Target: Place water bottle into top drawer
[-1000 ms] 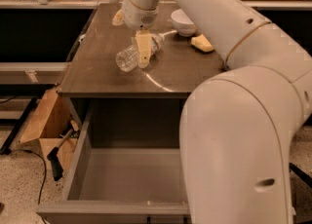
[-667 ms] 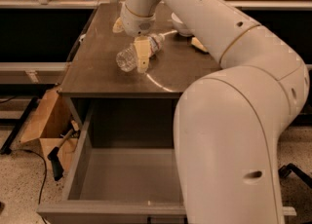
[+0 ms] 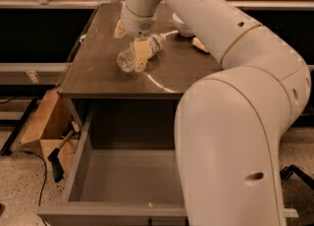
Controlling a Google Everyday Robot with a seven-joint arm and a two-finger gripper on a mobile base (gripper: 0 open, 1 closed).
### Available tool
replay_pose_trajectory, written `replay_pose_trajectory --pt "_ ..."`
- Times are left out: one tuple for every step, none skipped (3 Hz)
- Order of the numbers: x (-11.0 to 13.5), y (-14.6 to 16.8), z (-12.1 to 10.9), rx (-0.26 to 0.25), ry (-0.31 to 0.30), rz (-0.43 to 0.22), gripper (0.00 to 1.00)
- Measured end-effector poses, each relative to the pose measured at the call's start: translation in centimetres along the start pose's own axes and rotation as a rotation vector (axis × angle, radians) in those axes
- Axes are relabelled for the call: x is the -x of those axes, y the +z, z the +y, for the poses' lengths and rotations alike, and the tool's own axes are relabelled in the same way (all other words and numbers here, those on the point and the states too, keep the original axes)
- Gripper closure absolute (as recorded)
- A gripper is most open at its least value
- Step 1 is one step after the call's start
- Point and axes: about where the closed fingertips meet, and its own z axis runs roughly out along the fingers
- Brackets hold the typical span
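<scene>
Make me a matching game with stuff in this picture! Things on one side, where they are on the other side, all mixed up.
1. water bottle
2. top drawer
3. cardboard box
4. tool

a. on the floor, left of the table
b. pulled open under the table
c. clear, on its side on the table
d. cream-coloured, right at the bottle

Pairs: 1-c, 2-b, 3-a, 4-d

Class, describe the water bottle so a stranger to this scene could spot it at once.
Start at the brown table above the open drawer. Near its middle, under the robot's gripper, lies the water bottle on its side. It is the only clear, ribbed object there; the bowl behind it is white.
</scene>
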Motion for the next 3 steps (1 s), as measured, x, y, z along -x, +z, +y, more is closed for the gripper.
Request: replay_pose_trajectory --pt "0.0 0.0 0.0 0.0 0.0 0.0 0.41" --pt "0.0 0.0 0.0 0.0 0.0 0.0 0.64" --pt "0.0 0.0 0.0 0.0 0.0 0.0 0.88"
